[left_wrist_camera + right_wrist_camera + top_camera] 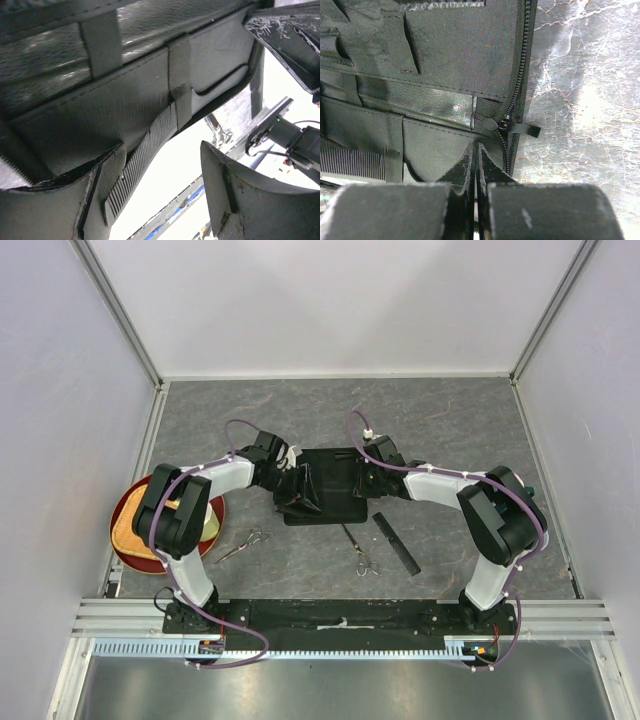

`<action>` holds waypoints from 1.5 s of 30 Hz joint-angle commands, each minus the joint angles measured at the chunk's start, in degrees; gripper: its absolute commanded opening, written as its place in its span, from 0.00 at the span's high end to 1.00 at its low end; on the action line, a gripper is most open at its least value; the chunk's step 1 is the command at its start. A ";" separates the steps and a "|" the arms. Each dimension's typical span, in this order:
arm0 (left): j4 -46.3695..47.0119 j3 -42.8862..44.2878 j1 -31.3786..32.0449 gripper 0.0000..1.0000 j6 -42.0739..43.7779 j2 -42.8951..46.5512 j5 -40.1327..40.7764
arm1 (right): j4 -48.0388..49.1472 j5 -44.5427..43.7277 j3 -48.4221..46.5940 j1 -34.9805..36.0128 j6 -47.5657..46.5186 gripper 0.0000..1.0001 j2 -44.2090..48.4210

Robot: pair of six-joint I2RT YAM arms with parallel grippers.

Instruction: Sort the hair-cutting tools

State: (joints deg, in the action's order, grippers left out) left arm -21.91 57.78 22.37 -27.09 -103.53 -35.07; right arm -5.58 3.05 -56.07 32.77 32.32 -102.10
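My left tool is open, jaws wide apart, nothing between them. Just beside one finger sits a slim black plastic comb, tucked under a narrow strap inside the flat black rectangular folding case. My right tool is closed; I read it as pinching the case's edge near the zip, holding that flap.

Out on the grey stone-look bench: a second black comb right of the case, one pair of thin silver metal scissors just beside it, and another pair of scissors front-left.

Handling, my call: the combs are light, slick and a bit springy, so I'd pinch across the spine mid-length, not the teeth. The scissors are stiff, thin and lie flat, so I'd come in low at the pivot and expect metal-on-pad slip.
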 commanded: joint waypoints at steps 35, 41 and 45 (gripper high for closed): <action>-4.73 -10.66 -1.28 0.00 -4.29 42.59 32.17 | -23.06 -19.47 -2.73 2.65 -7.26 0.47 17.02; -1.47 -12.86 -1.28 0.02 -3.93 46.05 28.57 | -30.62 -22.57 1.74 2.65 -8.32 0.27 22.21; -1.38 -13.04 -1.28 0.02 -2.18 44.90 24.80 | -32.82 -18.45 6.14 2.73 -7.79 0.17 25.45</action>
State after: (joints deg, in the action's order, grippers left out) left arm -26.61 45.52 20.99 -29.93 -57.89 -6.04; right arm -32.73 -16.78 -54.00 35.40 25.12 -79.77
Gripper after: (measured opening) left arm 0.989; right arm 0.783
